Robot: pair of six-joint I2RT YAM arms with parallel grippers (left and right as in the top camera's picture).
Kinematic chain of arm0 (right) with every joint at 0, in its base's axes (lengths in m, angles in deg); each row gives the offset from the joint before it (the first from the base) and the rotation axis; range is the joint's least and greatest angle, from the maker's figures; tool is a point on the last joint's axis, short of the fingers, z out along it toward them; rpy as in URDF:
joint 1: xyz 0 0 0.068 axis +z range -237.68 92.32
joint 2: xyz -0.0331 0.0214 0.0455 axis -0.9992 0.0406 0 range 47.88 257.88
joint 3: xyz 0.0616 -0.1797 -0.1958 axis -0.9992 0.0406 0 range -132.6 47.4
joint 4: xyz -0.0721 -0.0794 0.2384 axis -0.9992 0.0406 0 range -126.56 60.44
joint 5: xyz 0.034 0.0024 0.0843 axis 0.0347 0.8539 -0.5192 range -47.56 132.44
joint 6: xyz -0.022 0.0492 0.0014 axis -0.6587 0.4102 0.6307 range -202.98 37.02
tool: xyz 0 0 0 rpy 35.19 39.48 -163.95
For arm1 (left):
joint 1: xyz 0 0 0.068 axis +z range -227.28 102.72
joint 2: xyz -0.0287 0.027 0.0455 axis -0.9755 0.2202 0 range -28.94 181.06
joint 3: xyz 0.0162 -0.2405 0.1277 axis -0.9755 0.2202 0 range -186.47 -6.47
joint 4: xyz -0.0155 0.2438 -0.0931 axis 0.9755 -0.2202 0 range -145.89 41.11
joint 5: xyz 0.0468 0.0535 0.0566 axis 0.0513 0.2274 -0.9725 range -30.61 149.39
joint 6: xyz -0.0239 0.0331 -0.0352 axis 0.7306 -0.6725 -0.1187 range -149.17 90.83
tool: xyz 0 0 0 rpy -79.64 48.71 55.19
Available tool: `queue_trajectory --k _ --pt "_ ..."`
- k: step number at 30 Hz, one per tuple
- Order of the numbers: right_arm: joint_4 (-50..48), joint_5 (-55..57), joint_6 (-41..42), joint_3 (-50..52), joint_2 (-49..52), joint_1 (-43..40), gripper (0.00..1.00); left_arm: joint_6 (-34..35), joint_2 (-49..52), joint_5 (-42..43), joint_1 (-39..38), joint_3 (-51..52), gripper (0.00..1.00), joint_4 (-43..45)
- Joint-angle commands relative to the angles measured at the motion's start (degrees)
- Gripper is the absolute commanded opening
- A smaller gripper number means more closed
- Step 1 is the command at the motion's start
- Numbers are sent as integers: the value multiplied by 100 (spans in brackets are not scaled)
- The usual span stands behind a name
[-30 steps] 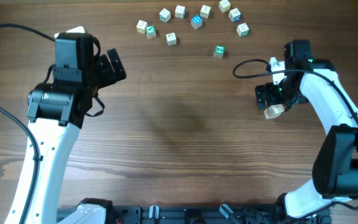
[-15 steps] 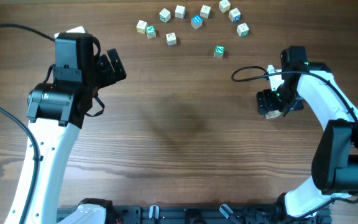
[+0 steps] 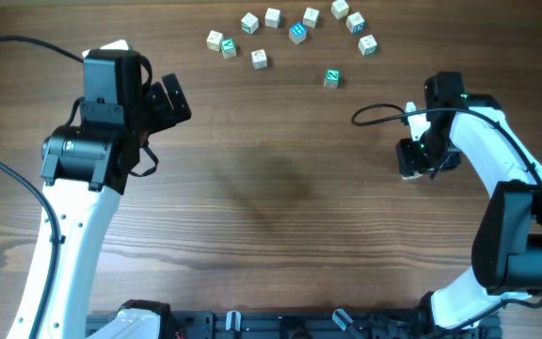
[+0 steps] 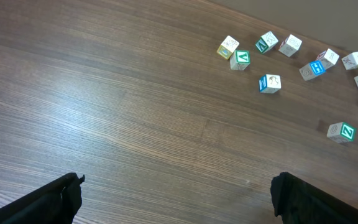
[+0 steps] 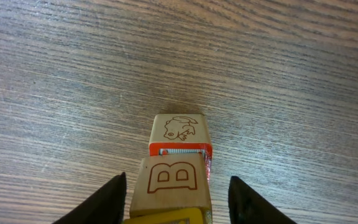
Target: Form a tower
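In the right wrist view the tower sits between my right gripper's fingers. It shows a pale cube with a brown B, a red-printed face behind it, a rabbit-marked cube farthest away, and a yellow face at the bottom edge. The dark fingers flank it with thin strips of table showing on both sides. From overhead the right gripper covers the tower. My left gripper stands wide open over bare wood, holding nothing.
Several loose letter cubes with teal, blue and pale faces are scattered along the table's far edge, and one teal cube lies nearer. The left wrist view shows them too, the teal cube among them. A black cable loops beside the right arm.
My right gripper shifted slightly toward the near edge and settled over the cubes, its jaws narrowing around them. The left arm has not moved.
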Motion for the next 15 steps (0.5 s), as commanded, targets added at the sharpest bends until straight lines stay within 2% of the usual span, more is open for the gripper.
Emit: queue_trajectory --k 1,5,10,15 --pt "-7 116 -31 44 98 9 49 70 -2 -70 31 17 100 9" --pt "-9 118 -28 44 98 9 39 70 -2 -70 31 17 100 9" --pt "-15 116 -22 44 98 9 32 70 -2 -70 31 17 100 9" --pt "-59 -83 37 44 98 9 21 70 -2 -70 31 17 100 9"
